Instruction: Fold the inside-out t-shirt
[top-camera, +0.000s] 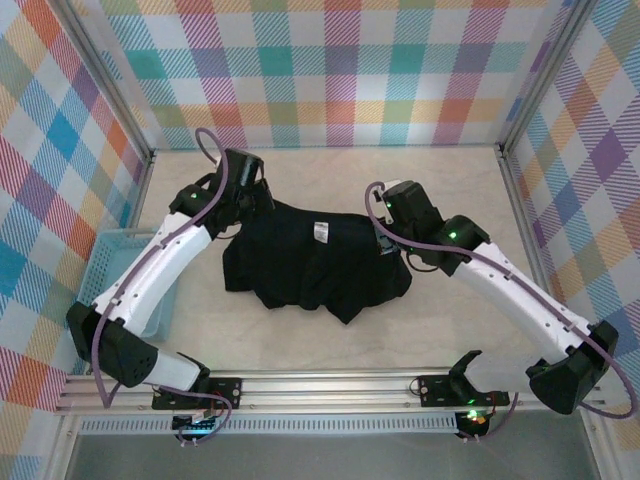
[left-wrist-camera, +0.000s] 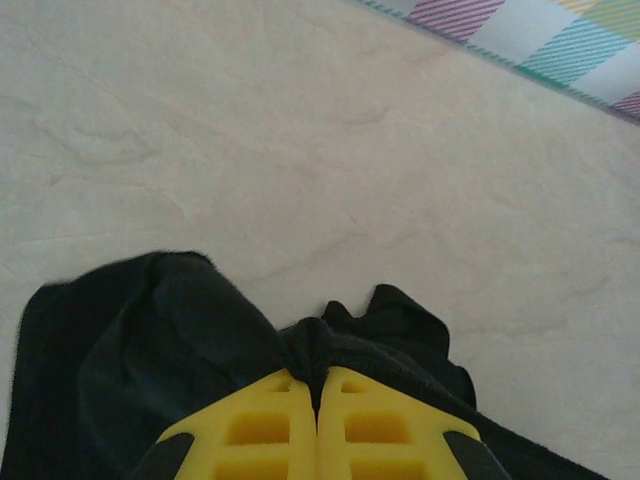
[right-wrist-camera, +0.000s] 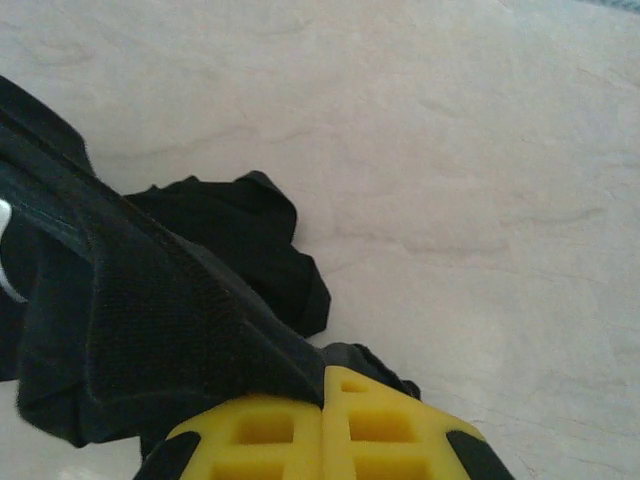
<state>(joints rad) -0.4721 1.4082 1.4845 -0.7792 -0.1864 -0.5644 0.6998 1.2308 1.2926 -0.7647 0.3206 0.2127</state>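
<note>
Found the inside-out t-shirt (top-camera: 300, 270) hanging from both grippers above the middle of the table (top-camera: 450, 335), long axis running left to right, white label (top-camera: 321, 232) toward the far wall. Saw left gripper (left-wrist-camera: 318, 385) pressed together, pinching black fabric at the shirt's far-left corner. Saw right gripper (right-wrist-camera: 323, 375) likewise clamped on a fold at the far-right corner.

Lighting's bright, even and diffuse from overhead, so shadows on the pale cream tabletop (top-camera: 330, 180) stay soft. No glare. The limp black fabric t-shirt (top-camera: 300, 265) loses detail, and wrist views look slightly soft and grainy.
</note>
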